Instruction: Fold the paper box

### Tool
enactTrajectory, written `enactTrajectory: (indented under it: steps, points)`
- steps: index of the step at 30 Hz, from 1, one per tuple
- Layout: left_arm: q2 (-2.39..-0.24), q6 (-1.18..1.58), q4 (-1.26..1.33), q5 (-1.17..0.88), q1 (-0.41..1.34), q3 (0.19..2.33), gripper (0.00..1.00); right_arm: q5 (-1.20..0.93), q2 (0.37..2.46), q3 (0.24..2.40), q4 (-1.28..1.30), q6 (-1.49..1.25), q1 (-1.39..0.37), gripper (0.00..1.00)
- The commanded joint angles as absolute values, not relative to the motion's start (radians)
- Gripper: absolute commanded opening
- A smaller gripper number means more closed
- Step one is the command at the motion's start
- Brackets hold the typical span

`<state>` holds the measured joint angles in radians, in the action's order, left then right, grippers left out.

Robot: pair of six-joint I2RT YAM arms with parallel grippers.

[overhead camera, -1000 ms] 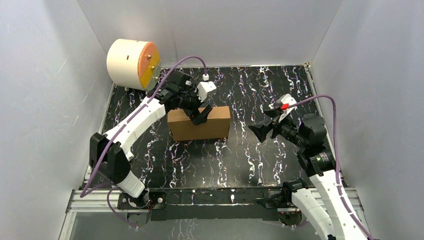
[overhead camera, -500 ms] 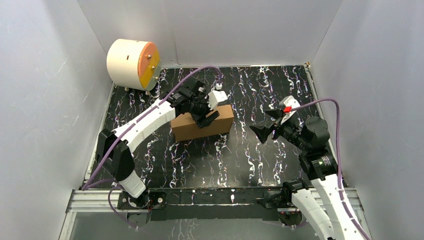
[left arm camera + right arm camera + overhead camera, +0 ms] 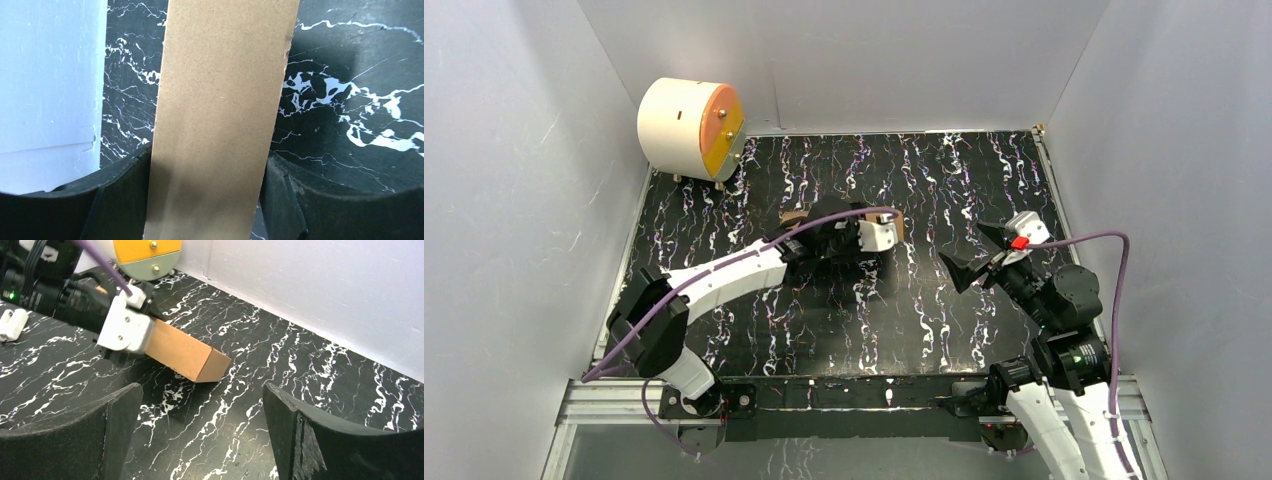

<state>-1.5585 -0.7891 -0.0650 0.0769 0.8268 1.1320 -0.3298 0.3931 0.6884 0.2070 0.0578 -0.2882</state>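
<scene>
The paper box point(image 3: 182, 352) is a closed brown cardboard box, seen in the right wrist view slanting down towards the table. My left gripper point(image 3: 849, 240) is shut on it from above, and in the top view it hides all but the box's corners point(image 3: 795, 215). In the left wrist view the brown box face point(image 3: 220, 100) fills the gap between my black fingers point(image 3: 120, 200). My right gripper point(image 3: 972, 256) is open and empty, to the right of the box and pointing at it. It also shows in the right wrist view point(image 3: 200, 435).
A cream cylinder with an orange face point(image 3: 689, 127) stands at the back left corner, and it also shows in the right wrist view point(image 3: 145, 252). White walls close in the black marbled table point(image 3: 854, 320) on three sides.
My left arm has swung down and to the right, turning the box with it, so the box now lies mostly hidden under the gripper. My right gripper has drawn back to the right.
</scene>
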Motion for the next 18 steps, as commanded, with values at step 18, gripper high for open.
enactTrajectory:
  steps: [18]
  points:
    - [-1.415, -0.703, 0.213, 0.162, 0.988, 0.842, 0.93, -0.177, 0.299, 0.622, 0.134, 0.056, -0.285, 0.99]
